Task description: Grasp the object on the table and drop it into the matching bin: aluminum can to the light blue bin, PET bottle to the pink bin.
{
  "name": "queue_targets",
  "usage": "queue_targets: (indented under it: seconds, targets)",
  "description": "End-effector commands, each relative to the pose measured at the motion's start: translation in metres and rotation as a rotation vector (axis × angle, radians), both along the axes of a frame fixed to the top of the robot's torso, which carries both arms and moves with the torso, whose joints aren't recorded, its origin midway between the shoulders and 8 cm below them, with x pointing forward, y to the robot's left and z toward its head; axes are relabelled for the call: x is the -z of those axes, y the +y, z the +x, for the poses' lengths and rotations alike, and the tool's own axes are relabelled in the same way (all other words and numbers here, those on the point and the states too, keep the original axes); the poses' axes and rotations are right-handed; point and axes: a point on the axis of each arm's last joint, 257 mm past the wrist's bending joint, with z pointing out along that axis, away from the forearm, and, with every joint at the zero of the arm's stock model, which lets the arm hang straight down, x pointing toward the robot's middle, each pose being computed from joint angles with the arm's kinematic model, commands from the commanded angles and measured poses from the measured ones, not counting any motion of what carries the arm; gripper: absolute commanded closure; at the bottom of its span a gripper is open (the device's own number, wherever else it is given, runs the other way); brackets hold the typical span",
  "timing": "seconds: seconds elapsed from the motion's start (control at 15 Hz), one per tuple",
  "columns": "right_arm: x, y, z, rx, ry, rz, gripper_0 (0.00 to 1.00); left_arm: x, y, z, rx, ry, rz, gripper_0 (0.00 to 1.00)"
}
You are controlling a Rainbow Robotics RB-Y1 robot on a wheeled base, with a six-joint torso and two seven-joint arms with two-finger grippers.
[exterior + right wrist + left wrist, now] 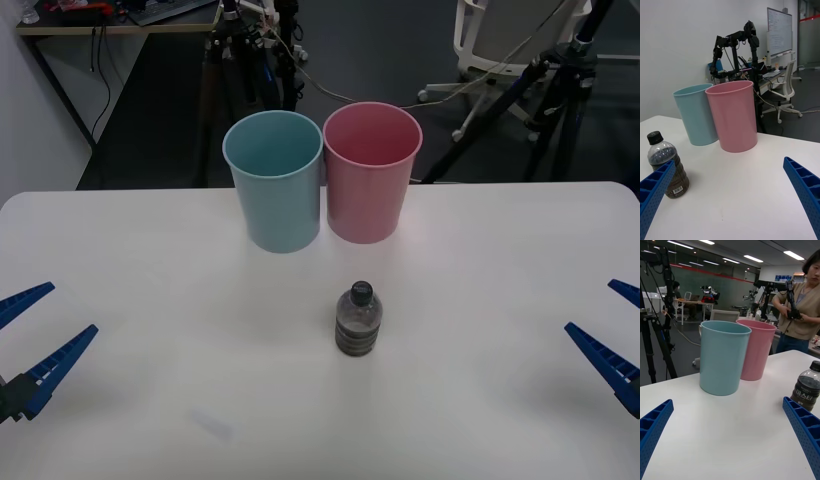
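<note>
- PET bottle (358, 321) stood upright on the white tabletop (150, 300), on the robot's side of the pink bin (370, 172), apart from it, dark cap on.
- Light blue bin (275, 180) stood just beside the pink bin, on its left, both upright near the tabletop's far edge.
- Left tool (35, 345) was raised above the tabletop's left edge, well left of the bottle, blue fingers spread apart, holding nothing.
- Right tool (615, 335) sat at the right edge, well right of the bottle, fingers apart too, nothing between them.
</note>
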Motion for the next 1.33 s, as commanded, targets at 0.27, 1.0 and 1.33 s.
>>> queue_targets:
  seconds: [0.27,1.0,1.33]
  targets:
    - [-0.006,0.000,0.002,0.009,-0.020,0.023,0.00,0.000,0.000,0.000,0.000,0.000,0.000,0.00]
    - [0.038,0.037,-0.039,-0.066,-0.098,-0.178,0.00,0.000,0.000,0.000,0.000,0.000,0.000,0.00]
    - [0.082,0.066,-0.038,-0.100,-0.093,-0.197,0.00,0.000,0.000,0.000,0.000,0.000,0.000,0.00]
